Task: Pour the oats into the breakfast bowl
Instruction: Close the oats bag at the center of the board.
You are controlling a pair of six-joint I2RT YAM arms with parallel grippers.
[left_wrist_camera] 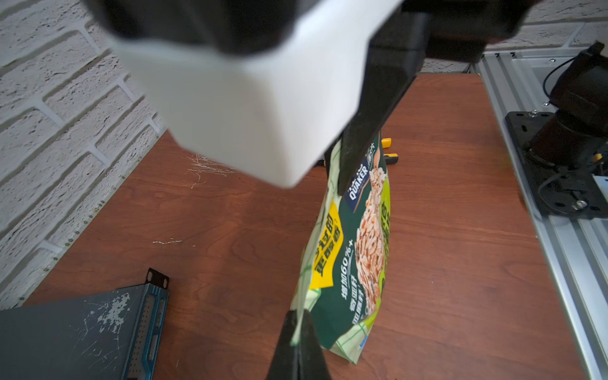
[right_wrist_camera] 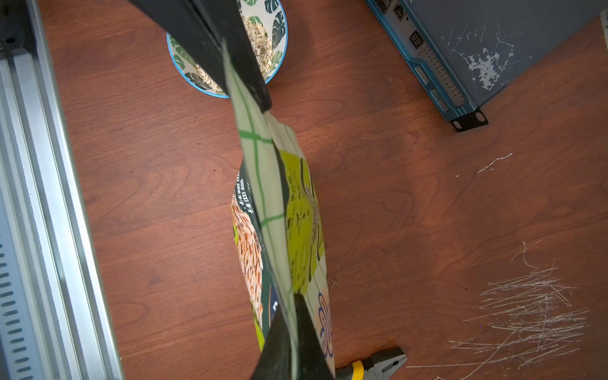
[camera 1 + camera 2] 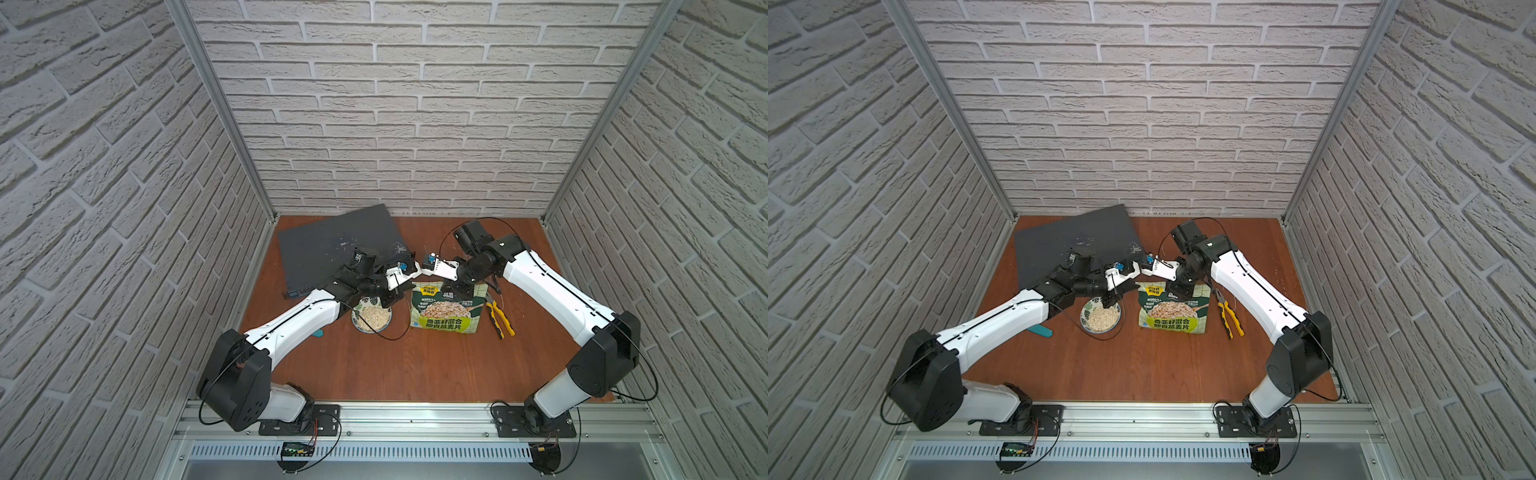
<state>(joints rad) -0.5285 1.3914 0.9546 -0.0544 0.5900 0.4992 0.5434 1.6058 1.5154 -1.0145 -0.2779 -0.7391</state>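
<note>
Oats [image 3: 372, 319] are seen heaped as pale flakes inside the breakfast bowl [image 2: 180, 59], a small white dish printed with dark green leaves and edged in blue-green, which is set on the wooden bench [image 3: 415, 365]. Close beside the bowl, but apart from it, the light-green pouch [image 3: 446, 316] is held upright with its printed front turned toward the arm bases in both top views; its base appears to be at the bench, though contact cannot be confirmed. The pouch's flattened top edge is pinched at both ends. The left gripper [image 1: 297, 317] is clamped on the end nearer the bowl, and the right gripper [image 2: 291, 306] is clamped on the far end, with the thin plastic caught between the dark fingers in each wrist view. Whether the pouch mouth is sealed cannot be told. Yellow-and-black pliers [image 3: 500, 318] are laid on the bench just beyond the pouch on the right arm's side. A dark grey rack unit [image 3: 332, 245] with a blue front is placed behind the bowl toward the back wall. A teal object [image 3: 1040, 331] is partly hidden under the left arm. Pale scratches [image 2: 526, 312] are visible in the bench surface.
</note>
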